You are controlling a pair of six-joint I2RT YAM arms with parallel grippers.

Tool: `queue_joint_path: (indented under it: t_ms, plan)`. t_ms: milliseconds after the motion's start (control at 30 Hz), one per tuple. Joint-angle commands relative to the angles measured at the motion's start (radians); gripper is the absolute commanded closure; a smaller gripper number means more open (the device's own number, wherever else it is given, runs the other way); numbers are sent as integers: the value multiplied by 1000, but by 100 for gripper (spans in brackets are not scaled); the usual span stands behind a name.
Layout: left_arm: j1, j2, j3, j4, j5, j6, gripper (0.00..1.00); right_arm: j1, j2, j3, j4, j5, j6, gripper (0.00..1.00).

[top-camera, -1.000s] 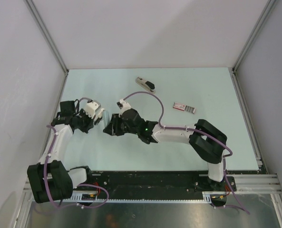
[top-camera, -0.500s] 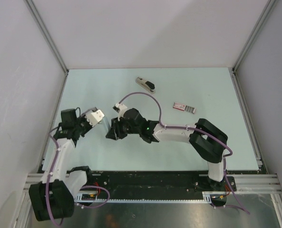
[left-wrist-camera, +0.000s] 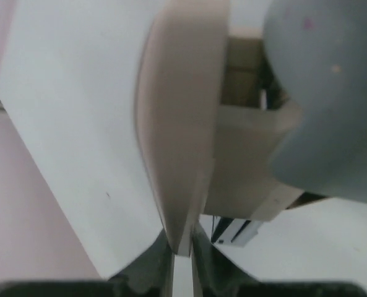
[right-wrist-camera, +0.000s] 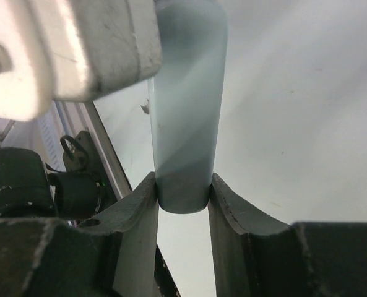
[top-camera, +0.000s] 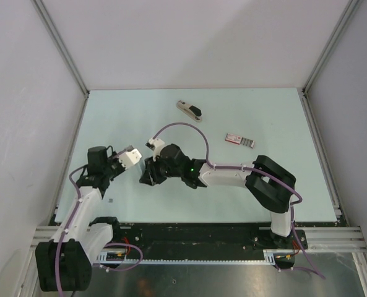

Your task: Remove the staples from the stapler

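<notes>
Left tool (top-camera: 132,156) and right tool (top-camera: 146,175) hang close together over the near-left table (top-camera: 263,111) in the top view. The stapler (top-camera: 189,111) lies well apart, far middle, with a pink box (top-camera: 239,140) near it. It looks light, stiff and smooth, likely to skid. I would pinch the pale body across its sides and lift the black top with the other tool.

Left wrist: a blurred beige blade fills the frame, so open or closed, I cannot tell.

Right wrist: dark jaws flank a grey-blue piece, and the grip is unclear.

Only the left wrist shows the stapler.
</notes>
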Motion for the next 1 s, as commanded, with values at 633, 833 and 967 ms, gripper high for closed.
queue_joint_path:
  t_ms: [633,833,967]
  plan:
    - [71,78,537,-331,362,-757,7,0,129,296,-362,227,-101,100]
    - [163,106,597,-332,381,-848,2,41,289,532,-577,327,-154,100]
    - [170,103,585,-333,342,-840,2,54,352,611,-619,360,-143,100]
